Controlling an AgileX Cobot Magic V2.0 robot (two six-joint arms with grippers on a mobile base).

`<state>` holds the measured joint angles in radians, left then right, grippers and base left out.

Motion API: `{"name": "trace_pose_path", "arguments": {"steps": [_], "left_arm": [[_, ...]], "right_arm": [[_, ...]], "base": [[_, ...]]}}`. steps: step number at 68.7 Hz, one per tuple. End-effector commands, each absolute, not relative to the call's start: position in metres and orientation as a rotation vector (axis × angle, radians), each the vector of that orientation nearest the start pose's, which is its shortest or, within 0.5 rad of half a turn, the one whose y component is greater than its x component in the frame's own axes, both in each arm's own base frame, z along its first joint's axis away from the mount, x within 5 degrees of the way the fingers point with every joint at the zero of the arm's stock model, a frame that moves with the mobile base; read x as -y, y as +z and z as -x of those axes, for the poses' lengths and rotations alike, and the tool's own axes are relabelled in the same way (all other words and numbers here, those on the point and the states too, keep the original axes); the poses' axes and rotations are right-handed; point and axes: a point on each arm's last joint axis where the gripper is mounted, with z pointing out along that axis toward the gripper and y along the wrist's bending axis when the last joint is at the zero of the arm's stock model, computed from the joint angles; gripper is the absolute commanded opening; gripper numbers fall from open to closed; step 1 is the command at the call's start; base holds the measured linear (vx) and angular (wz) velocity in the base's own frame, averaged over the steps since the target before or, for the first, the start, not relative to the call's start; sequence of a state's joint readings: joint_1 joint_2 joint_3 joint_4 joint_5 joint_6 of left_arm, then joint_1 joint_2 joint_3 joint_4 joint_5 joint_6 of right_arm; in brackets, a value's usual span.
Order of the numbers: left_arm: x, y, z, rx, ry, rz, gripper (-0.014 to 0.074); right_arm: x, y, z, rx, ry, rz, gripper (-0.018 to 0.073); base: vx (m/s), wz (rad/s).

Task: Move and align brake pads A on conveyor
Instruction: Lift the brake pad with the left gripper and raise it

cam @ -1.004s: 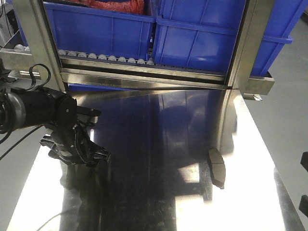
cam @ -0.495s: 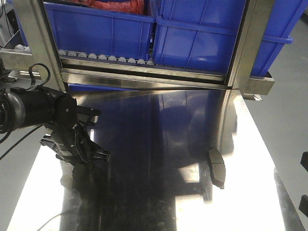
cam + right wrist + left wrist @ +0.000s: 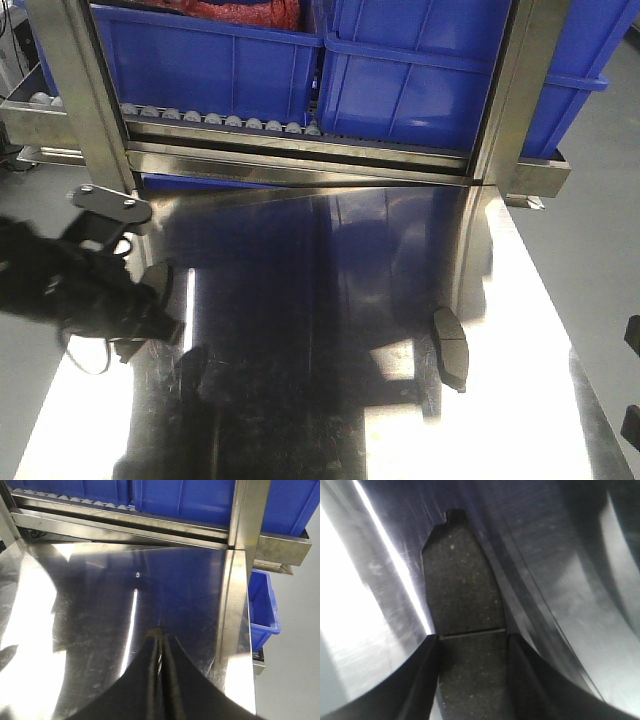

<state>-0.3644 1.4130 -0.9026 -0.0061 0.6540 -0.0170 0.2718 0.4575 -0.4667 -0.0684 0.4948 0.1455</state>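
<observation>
One brake pad A, dark grey and speckled with a groove across it, fills the left wrist view. My left gripper is shut on it, one black finger pressing each long side just below the groove. From the front, that left gripper is a dark motion blur at the left edge of the steel tabletop. A second brake pad A lies on the tabletop at the right. My right gripper hangs shut over bare steel with nothing visible in it. The conveyor is out of view.
Blue plastic bins sit on a roller rack behind the tabletop, framed by steel uprights. Another blue bin sits lower, past the table's right edge. A grey bracket plate shows above the blurred left arm.
My left arm has lifted and turned, so it is now blurred near the table's left edge. The pad on the right has not moved.
</observation>
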Motion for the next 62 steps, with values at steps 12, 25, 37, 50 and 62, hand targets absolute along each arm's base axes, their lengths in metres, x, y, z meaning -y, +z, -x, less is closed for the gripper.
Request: {"name": "trace_pose_path", "arguments": {"steps": [12,25,37,50,62], "left_arm": [[0.070,0.301,-0.179,-2.205,-0.204,-0.414,0.0039],[0.044,0.314,-0.113,-1.976,-0.232,-0.376,0.0039],[0.027,0.310,-0.070,-1.844,-0.262,-0.335,0.0039],[0.023,0.306,-0.060,-1.787,-0.279,-0.321,0.0039],[0.023,0.312,-0.058,-1.721,-0.287,-0.308,0.0039]], "right_arm": [[-0.023,0.307,-0.095,-1.875,0.200,0.169,-0.0008],[-0.023,0.307,-0.095,-1.875,0.200,0.169,-0.0008],[-0.023,0.307,-0.095,-1.875,0.200,0.169,-0.0008],[-0.023,0.307,-0.095,-1.875,0.200,0.169,-0.0008],[-0.023,0.307,-0.095,-1.875,0.200,0.169,-0.0008]], "base": [[0.00,0.00],[0.00,0.00],[0.00,0.00],[0.00,0.00],[0.00,0.00]]}}
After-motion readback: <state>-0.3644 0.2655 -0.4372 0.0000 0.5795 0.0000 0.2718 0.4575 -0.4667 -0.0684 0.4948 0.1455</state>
